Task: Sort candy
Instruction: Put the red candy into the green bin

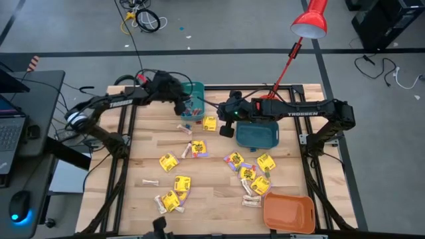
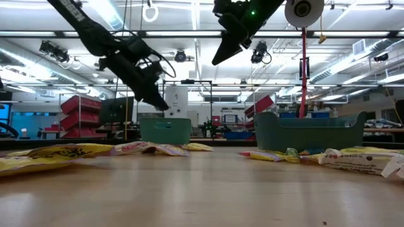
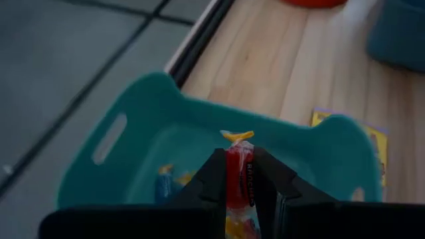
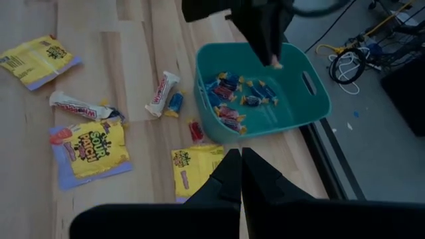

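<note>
Candy [image 1: 180, 184] is scattered across your worktop [image 1: 219, 199] in the high view, mostly from centre toward six o'clock, with yellow packets [image 1: 169, 161] among pale sticks. Your left gripper [image 1: 180, 106] hangs over the teal bin [image 1: 197, 89] at eleven o'clock; your right gripper [image 1: 226, 123] sits near centre, beside a darker teal bin [image 1: 257, 135]. An orange bin [image 1: 289, 212] lies at five o'clock.

Low view: both arms are raised above the worktop, wrappers lying flat along it.

Left wrist view: your fingers [image 3: 212, 179] are clamped on a red wrapped sweet [image 3: 239, 182], right above the teal bin's inside.

Right wrist view: your fingers [image 4: 229, 176] are pressed together, holding nothing; ahead, the teal bin already holds small blue and red pieces [image 4: 229, 99].
</note>
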`<state>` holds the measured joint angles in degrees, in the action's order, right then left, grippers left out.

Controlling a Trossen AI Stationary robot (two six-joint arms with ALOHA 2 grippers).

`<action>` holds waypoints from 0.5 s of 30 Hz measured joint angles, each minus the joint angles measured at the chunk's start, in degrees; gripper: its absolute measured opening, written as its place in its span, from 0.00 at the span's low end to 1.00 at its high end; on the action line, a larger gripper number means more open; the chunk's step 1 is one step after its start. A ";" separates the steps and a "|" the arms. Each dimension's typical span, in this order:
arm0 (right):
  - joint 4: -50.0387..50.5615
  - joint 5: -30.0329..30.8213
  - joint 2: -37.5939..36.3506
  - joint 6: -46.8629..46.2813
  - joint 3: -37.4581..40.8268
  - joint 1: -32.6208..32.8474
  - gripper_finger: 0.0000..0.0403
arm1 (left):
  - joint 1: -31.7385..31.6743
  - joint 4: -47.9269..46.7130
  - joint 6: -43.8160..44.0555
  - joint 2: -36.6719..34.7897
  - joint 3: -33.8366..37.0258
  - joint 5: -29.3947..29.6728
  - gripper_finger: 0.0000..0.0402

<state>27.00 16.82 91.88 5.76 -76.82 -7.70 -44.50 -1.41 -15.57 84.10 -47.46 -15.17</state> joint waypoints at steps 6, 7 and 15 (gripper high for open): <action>0.04 0.02 0.00 -0.09 0.00 0.00 0.00 | -0.51 -4.18 1.29 4.52 -3.03 2.30 0.11; 0.07 0.01 0.00 -0.22 0.00 0.00 0.00 | -0.49 -4.54 1.32 4.79 -3.26 2.74 0.11; 0.08 0.02 0.00 -0.26 0.00 0.00 0.00 | -0.52 -5.01 1.35 5.31 -3.28 4.14 0.13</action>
<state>27.08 16.84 91.88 5.50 -76.82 -7.70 -45.01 -6.42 -14.22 89.41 -50.74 -11.04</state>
